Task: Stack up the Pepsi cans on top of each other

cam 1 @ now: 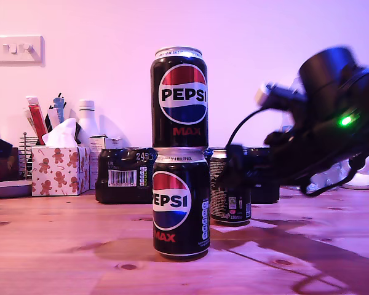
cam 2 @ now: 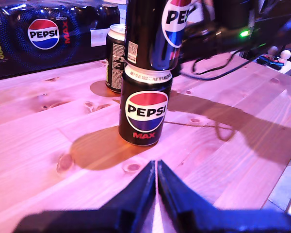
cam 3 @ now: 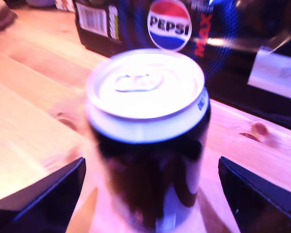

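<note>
Two Pepsi cans stand stacked in the middle of the wooden table: the lower can [cam 1: 180,206] [cam 2: 145,109] carries the upper can [cam 1: 179,97] [cam 2: 150,34], upright and aligned. A third Pepsi can [cam 1: 230,187] [cam 2: 115,58] [cam 3: 148,141] stands on the table behind the stack, toward the exterior view's right. My second gripper [cam 1: 234,167] [cam 3: 151,162] is open around this third can, its fingers [cam 3: 43,194] on either side and apart from it. My first gripper [cam 2: 156,167] is shut and empty, low over the table in front of the stack; the exterior view does not show it.
A shrink-wrapped black multipack [cam 1: 126,175] [cam 2: 43,34] [cam 3: 203,29] lies along the back. A gingerbread tissue box [cam 1: 59,169], a white bottle [cam 1: 87,120] and a dish [cam 1: 9,187] stand at the exterior view's left. The second arm's cable [cam 2: 208,73] hangs near the stack.
</note>
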